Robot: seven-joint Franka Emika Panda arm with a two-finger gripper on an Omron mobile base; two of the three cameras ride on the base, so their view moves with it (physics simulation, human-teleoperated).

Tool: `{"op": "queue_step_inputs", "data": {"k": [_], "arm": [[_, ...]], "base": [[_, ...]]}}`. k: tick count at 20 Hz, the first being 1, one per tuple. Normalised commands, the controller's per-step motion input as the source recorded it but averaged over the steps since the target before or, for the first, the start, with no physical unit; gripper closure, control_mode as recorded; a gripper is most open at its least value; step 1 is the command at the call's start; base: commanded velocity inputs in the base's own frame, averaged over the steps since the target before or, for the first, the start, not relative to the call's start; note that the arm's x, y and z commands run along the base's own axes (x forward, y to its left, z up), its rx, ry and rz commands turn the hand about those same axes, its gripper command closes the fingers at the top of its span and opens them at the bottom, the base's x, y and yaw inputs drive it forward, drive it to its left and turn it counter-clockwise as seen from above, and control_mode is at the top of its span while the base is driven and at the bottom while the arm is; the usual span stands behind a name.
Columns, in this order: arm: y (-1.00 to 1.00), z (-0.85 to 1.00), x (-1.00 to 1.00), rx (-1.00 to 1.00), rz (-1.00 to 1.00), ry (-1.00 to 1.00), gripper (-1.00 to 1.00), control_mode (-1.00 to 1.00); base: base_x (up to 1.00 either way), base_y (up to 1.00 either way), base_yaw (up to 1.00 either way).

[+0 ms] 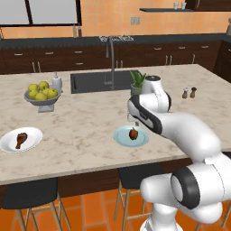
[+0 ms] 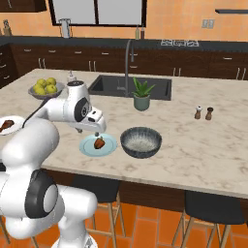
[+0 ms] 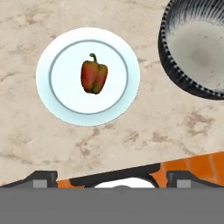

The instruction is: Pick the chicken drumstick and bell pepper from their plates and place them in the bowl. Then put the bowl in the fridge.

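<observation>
A dark red bell pepper (image 3: 93, 77) lies in the middle of a pale blue plate (image 3: 48, 87) near the island's front edge. My gripper (image 2: 97, 133) hangs open just above it, with nothing between the widely spread fingertips (image 3: 43, 177). The dark grey bowl (image 2: 141, 141) stands empty just right of that plate. Far to the left, the chicken drumstick (image 1: 20, 140) rests on a white plate (image 1: 35, 137). In the left base view my gripper (image 1: 134, 124) sits over the pepper (image 1: 133, 134), and my arm covers the bowl. The fridge is out of view.
A pedestal bowl of yellow-green fruit (image 1: 41, 95) and a white bottle (image 1: 57, 82) stand at the back left. A sink with a tall faucet (image 2: 128, 63), a potted plant (image 2: 142, 94) and two shakers (image 2: 203, 113) lie behind. Stools stand under the counter's front edge.
</observation>
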Motion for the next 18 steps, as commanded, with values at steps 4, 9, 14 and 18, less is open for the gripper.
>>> {"op": "queue_step_inputs", "data": {"k": [4, 9, 14, 18], "arm": [[0.16, -0.48, 0.08, 0.0, -0.05, 0.01, -1.0, -1.0], [0.04, -0.34, 0.54, 0.0, -0.07, 0.0, -1.0, -1.0], [0.0, -0.27, 0.54, 0.0, -0.04, 0.01, -1.0, -1.0], [0.0, -0.18, 0.44, 0.0, 0.0, 0.01, -1.0, -1.0]], "base": [[0.0, 0.0, 0.0], [0.0, 0.0, 0.0], [0.0, 0.0, 0.0], [0.0, 0.0, 0.0]]}}
